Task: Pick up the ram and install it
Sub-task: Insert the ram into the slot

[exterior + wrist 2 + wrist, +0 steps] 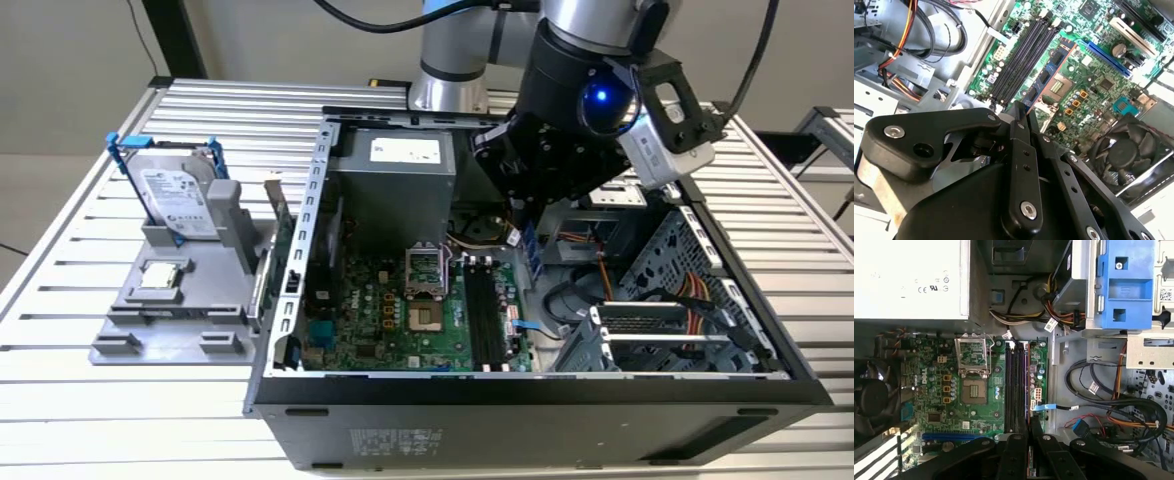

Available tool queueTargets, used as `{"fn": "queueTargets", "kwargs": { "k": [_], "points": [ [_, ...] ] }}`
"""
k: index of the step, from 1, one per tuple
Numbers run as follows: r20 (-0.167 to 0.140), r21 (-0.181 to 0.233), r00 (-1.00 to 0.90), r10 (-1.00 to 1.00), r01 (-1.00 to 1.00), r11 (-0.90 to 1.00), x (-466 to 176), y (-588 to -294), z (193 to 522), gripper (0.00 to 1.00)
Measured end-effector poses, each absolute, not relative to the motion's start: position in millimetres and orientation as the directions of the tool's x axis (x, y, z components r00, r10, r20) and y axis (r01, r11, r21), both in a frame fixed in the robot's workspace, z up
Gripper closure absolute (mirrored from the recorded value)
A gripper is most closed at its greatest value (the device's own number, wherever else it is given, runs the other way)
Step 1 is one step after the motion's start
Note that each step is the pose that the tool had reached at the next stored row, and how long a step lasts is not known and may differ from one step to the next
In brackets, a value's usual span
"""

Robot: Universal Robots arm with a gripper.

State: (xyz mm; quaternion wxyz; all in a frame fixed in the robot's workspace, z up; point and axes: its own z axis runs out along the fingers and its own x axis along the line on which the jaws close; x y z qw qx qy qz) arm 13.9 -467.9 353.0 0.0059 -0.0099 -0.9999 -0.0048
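The ram [526,248] is a thin blue-green stick hanging on edge from my gripper [523,215], which is shut on it inside the open computer case [307,250]. In the second wrist view the ram [1046,75] juts out from between the black fingertips of the gripper [1021,107], showing dark chips and a gold edge. It hovers well above the motherboard, beside the black memory slots [1021,55]. In the exterior view those slots [483,320] lie to the left of the stick. The first wrist view shows the gripper [1026,422] at the end of the slots [1015,385].
A silver hard drive in a blue frame [174,190] and a small square CPU chip [160,277] sit on a grey holder at the exterior view's left. Inside the case are the power supply [394,170], CPU socket [974,390], a fan [1124,150], loose cables [1114,405] and a blue drive bay [1126,285].
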Motion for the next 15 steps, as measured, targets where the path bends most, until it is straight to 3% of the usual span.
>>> {"fn": "queueTargets", "kwargs": {
  "k": [15],
  "points": [
    [0.012,0.009,-0.996,0.090,0.090,0.996,14.1,-467.9,350.0,1.00]
  ]
}}
